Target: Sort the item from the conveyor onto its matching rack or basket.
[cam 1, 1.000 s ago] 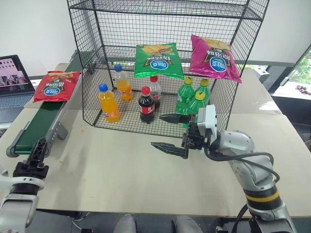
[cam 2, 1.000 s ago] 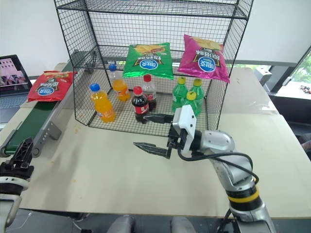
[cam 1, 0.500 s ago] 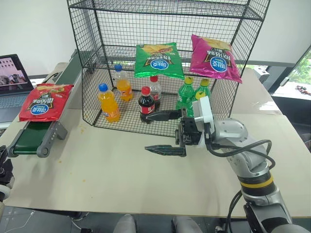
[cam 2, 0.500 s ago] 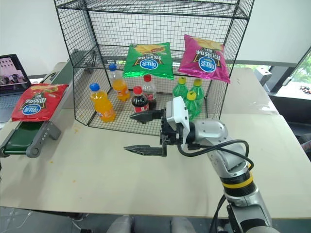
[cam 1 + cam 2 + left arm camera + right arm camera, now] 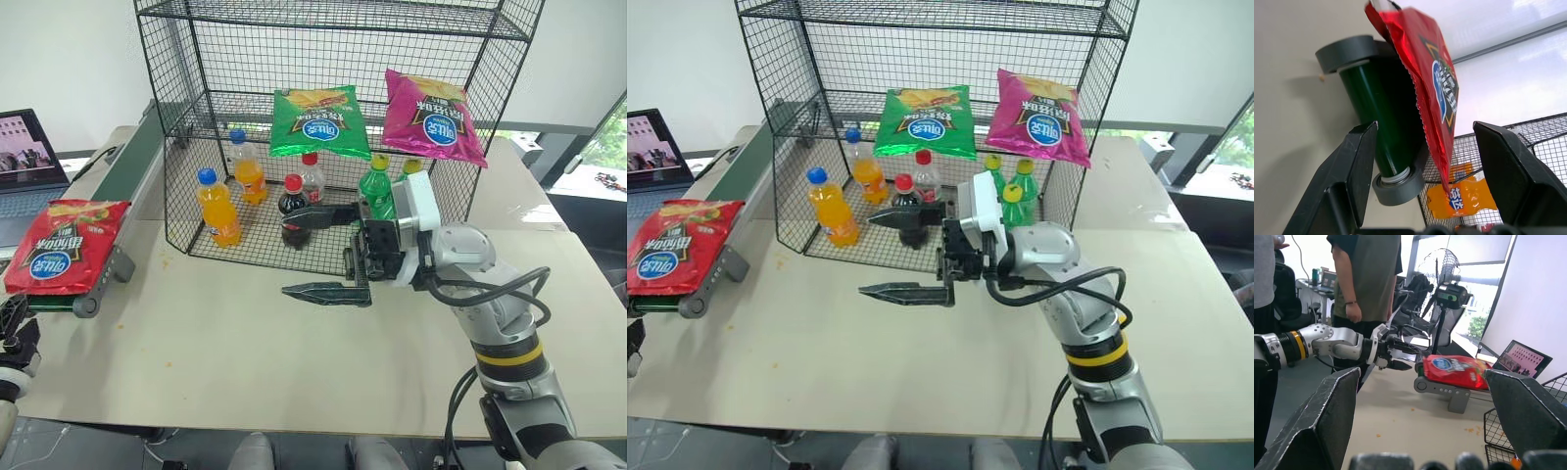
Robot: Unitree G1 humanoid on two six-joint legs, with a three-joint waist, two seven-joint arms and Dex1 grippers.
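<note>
Left gripper (image 5: 1422, 147): jaws wide, empty; red chip bag (image 5: 61, 243) now at conveyor (image 5: 118, 186) end, just ahead.

A robotics lab set up in an office: beyond the right gripper's fingers, black swivel office chairs (image 5: 1420, 289), a standing fan (image 5: 1442, 271), a cluttered desk (image 5: 1315, 284) and two standing people (image 5: 1364, 274); an open laptop (image 5: 24, 162) sits on the beige worktable (image 5: 245, 343).
</note>
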